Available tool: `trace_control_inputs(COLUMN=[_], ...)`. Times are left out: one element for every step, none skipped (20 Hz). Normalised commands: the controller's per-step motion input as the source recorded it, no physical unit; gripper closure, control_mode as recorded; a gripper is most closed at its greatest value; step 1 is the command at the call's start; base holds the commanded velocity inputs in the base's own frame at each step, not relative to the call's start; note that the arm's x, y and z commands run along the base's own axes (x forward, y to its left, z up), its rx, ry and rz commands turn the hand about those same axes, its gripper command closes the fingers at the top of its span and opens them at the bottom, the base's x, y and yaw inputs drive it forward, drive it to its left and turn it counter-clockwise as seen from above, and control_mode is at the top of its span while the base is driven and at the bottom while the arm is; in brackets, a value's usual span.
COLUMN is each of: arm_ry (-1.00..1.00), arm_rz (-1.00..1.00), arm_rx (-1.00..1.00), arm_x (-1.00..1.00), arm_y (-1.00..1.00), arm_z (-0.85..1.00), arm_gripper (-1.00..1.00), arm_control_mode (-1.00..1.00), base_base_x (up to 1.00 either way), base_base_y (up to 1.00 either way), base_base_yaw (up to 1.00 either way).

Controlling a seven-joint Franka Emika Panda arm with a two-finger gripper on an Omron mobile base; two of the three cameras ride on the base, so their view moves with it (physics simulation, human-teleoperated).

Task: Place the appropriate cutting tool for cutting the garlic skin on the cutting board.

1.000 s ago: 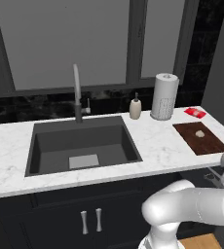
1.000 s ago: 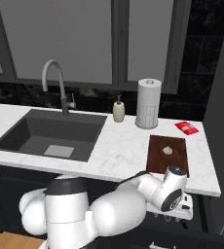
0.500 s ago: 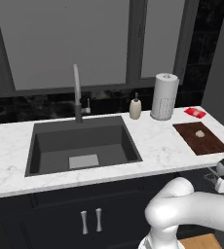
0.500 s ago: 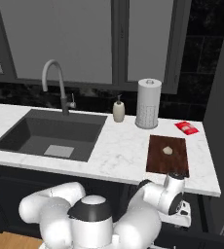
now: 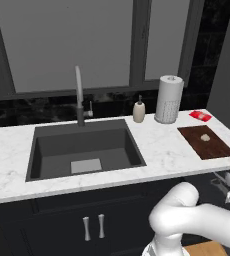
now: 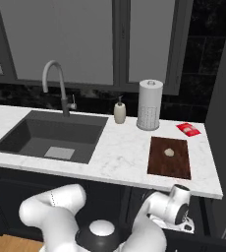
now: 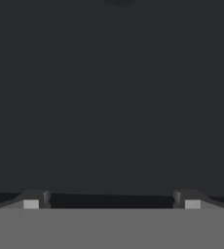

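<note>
On the counter, right end: the cutting board is laid flat on the white marble counter, close to its front edge
Garlic: the garlic is seen lying on the cutting board, a little behind the middle of it, small and pale
Behind the board: a small bright red flat item is placed near the dark wall, apart from the board
Paper towel: the paper-towel roll is standing upright behind the left corner of the board, with a soap bottle just to the left of it
Sink: the dark sink is set in the counter to the left of the board, and the faucet rises behind it
Arm: the white arm is bent low in front of the cabinets, and its wrist is found below the counter edge, under the board
Gripper: the gripper is held spread, the two finger tips being well apart with nothing between them
Before the gripper: a plain dark surface is seen; what it belongs to cannot be told
</note>
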Motion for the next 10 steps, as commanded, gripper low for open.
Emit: trace_control_inputs(arm_ry=[0.13, 0.15, 0.15, 0.18, 0.17, 0.17, 0.19, 0.19, 0.19, 0.21], arm_rz=[0.00, 0.00, 0.00, 0.00, 0.00, 0.00, 0.00, 0.00, 0.00, 0.00], arm_rx=[0.03, 0.00, 0.00, 0.00, 0.00, 0.00, 0.00, 0.00, 0.00, 0.00], arm_x=[-0.83, -0.81, -0.81, -0.79, -0.83, -0.86, -0.84, -0.84, -0.84, -0.84], arm_y=[0.00, 0.00, 0.00, 0.00, 0.00, 0.00, 0.00, 0.00, 0.00, 0.00], arm_z=[0.00, 0.00, 0.03, 0.06, 0.04, 0.06, 0.07, 0.09, 0.09, 0.06], arm_gripper=[-1.00, -1.00, -1.00, -1.00, -1.00, -1.00, -1.00, -1.00, -1.00, -1.00], arm_control_mode=[-1.00, -1.00, -1.00, -1.00, -1.00, -1.00, -1.00, -1.00, -1.00, -1.00], base_base_x=[0.00, 0.00, 0.00, 0.00, 0.00, 0.00, 0.00, 0.00, 0.00, 0.00], base_base_y=[0.00, 0.00, 0.00, 0.00, 0.00, 0.00, 0.00, 0.00, 0.00, 0.00], base_base_yaw=[0.00, 0.00, 0.00, 0.00, 0.00, 0.00, 0.00, 0.00, 0.00, 0.00])
